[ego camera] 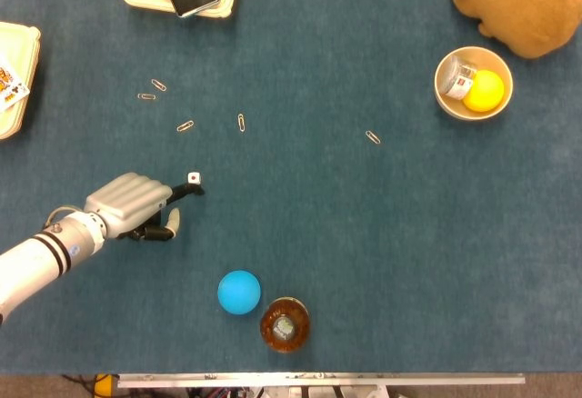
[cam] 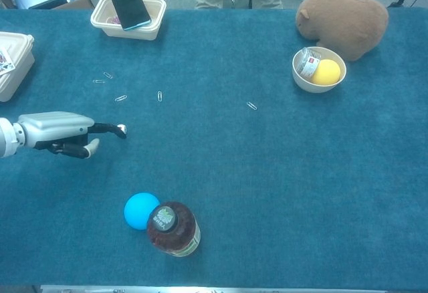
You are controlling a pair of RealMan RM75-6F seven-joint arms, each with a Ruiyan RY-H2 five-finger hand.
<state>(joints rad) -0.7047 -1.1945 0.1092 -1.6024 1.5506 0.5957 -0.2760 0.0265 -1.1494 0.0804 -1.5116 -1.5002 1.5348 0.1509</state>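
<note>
On blue table (ego camera: 364, 234), left robot hand (ego camera: 136, 205) fingertip touching white die (ego camera: 193, 178).

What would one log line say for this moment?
left hand: fingertip at small die, not holding | right hand: out of view | nearby: blue ball, jar

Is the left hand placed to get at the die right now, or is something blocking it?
Probably yes. The left hand has a dark fingertip right at the die, and only bare cloth lies around them. Whether they touch is unclear.
</note>
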